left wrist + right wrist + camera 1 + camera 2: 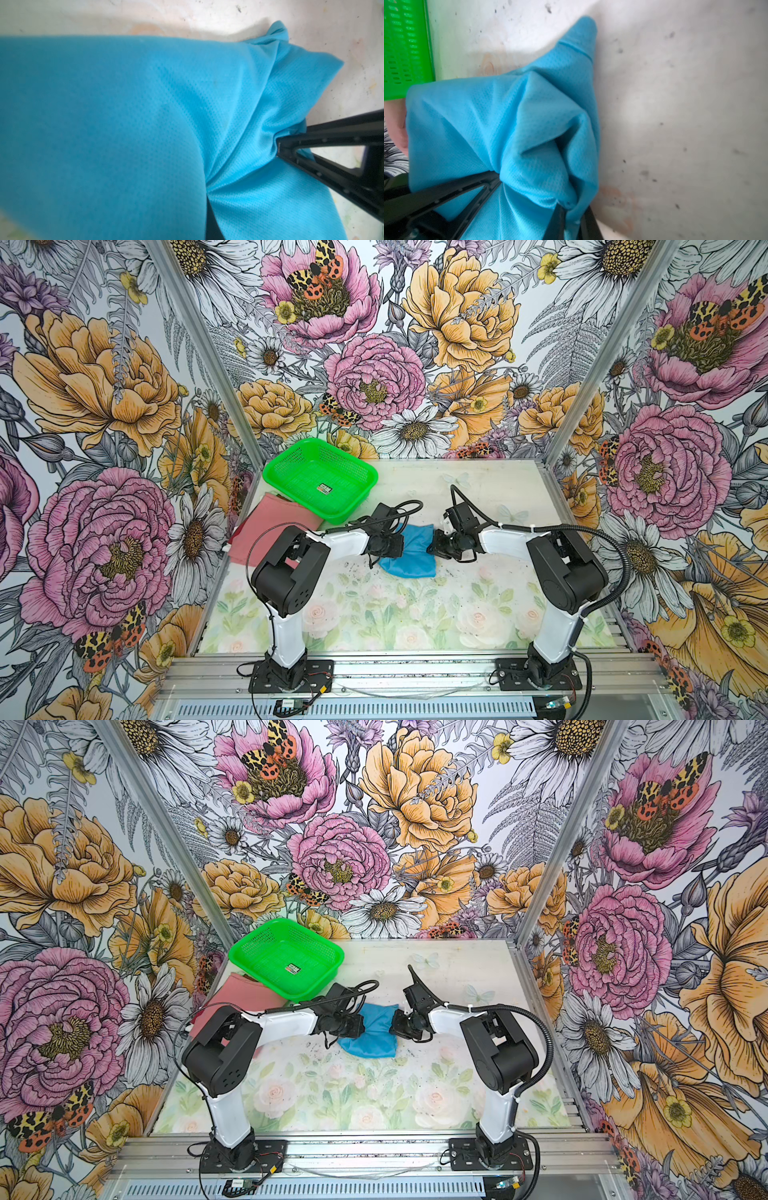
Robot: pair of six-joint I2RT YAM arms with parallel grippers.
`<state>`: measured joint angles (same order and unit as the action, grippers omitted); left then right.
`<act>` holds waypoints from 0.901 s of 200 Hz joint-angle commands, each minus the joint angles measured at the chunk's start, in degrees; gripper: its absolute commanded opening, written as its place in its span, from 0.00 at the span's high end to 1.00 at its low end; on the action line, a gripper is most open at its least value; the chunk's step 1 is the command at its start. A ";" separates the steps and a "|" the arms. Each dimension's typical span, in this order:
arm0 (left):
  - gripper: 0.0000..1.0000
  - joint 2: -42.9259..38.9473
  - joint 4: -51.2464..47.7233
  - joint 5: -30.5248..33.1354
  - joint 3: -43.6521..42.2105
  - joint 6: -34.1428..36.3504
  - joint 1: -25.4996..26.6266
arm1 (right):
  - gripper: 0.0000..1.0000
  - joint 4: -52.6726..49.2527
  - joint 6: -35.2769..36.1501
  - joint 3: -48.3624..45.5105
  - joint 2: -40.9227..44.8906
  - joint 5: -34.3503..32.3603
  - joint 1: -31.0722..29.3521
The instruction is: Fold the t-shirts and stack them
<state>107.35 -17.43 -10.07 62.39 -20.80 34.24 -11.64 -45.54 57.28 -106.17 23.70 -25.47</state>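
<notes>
the dusty red-pink cloth t-shirt (266, 526) is laid flat just left of the green perforated plastic basket (299, 504), one edge tucked beneath it, seemingly set aside until the stacking step. in front of the basket, the bright sky-blue cloth t-shirt (409, 556) is bunched between both arms, probably so it can be lifted and spread for a fold. its left side is pinched by the left gripper (279, 146), the forearm stretched low and nearly level. its right side is gathered in the closed right gripper (530, 192), held in a mirrored pose.
</notes>
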 commanded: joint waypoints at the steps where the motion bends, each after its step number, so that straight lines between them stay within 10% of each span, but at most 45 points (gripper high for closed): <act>1: 0.95 1.46 -8.39 -2.02 -3.65 1.03 -0.49 | 0.91 0.28 -0.26 -1.48 -4.74 -1.66 -0.34; 67: 0.93 1.71 -1.22 -9.32 -6.30 -2.86 0.06 | 0.96 3.82 -2.18 -0.57 -9.18 -0.37 -3.13; 180: 0.48 -2.50 11.01 -13.52 -14.57 -8.86 -2.54 | 0.96 5.75 -2.46 -2.72 -9.65 -0.48 -3.30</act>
<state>103.61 -1.15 -23.16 51.22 -28.18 32.34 1.21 -47.62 57.60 -111.13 26.87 -27.57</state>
